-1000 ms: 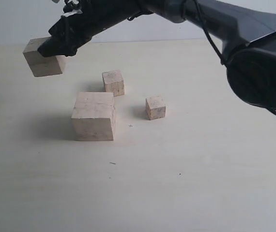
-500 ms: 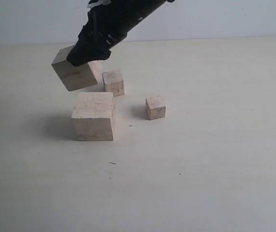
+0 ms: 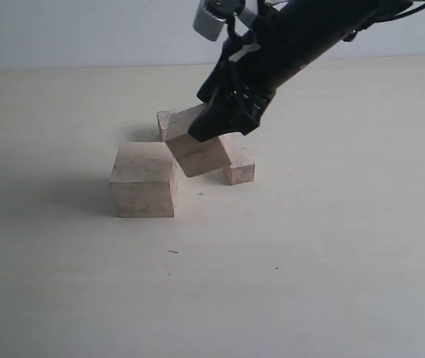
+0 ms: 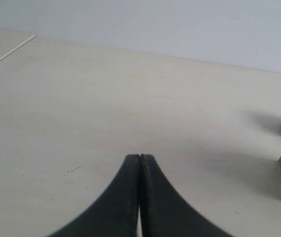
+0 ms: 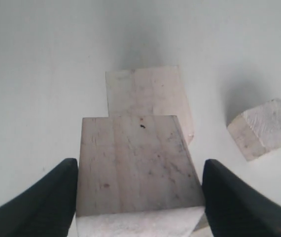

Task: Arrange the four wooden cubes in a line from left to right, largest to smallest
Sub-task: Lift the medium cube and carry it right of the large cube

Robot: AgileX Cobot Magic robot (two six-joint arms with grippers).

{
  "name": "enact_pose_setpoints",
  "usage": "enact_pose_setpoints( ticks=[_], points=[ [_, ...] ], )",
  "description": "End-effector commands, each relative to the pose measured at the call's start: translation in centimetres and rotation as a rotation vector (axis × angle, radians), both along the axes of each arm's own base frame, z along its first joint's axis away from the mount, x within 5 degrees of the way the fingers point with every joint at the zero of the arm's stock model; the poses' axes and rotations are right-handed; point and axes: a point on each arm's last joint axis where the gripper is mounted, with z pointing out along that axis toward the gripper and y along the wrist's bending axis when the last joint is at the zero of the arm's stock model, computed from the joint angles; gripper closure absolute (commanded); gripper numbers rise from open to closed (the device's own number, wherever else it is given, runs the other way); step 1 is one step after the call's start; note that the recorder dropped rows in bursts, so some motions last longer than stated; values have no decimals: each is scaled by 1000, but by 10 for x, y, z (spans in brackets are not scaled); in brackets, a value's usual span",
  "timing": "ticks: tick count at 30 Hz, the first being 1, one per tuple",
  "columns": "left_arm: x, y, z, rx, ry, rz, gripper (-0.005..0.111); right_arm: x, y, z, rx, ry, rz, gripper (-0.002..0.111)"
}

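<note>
cubes total: 4, all plain pale wood, graded sizes; 3 on the table (image 3: 309, 261), 1 in the claw
second-largest cube (image 3: 196, 154): held by the right gripper (image 3: 224, 123), tilted corner-down, looks clear of the table; hangs between the largest cube and the smallest one, in front of both small ones
largest cube (image 3: 144, 183): 1, flat on the table, left of the group, just beside the held cube's lower corner; cannot tell if they touch
third cube (image 3: 165, 121): 1, at the back, mostly hidden behind the held cube
smallest cube (image 3: 242, 170): 1, right of the group, upper left part hidden by the held cube
right claw state: jaws spread wide, one dark finger (image 5: 56, 192) on each side face of the second-largest cube, clamped on it
right arm (image 3: 324, 30): comes in from the upper right, reaching across the middle
right wrist view count: 4 cubes: the held one, a larger one beyond it, a small one off to the side, a bit of another at the bottom edge
left gripper (image 4: 139, 159): 1, fingertips pressed together, nothing between them, well above bare table; not seen in the exterior view
left wrist view count: 2 cube edges at the frame border, which cubes cannot be told
</note>
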Motion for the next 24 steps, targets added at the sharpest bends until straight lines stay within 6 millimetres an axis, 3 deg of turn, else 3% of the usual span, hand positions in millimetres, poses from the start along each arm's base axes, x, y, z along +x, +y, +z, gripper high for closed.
enact_pose_setpoints(
  ticks=[1,6,10,19,24],
  points=[
    [0,0,0,-2,-10,2,107,3,-21,1,52,37,21,108],
    [0,0,0,-2,-10,2,107,11,-38,-20,68,14,13,108],
    [0,0,0,-2,-10,2,107,17,-32,-40,166,55,23,108],
    [0,0,0,-2,-10,2,107,24,-24,-95,173,150,36,108],
    [0,0,0,-2,-10,2,107,26,-22,-116,189,138,69,108]
  ],
)
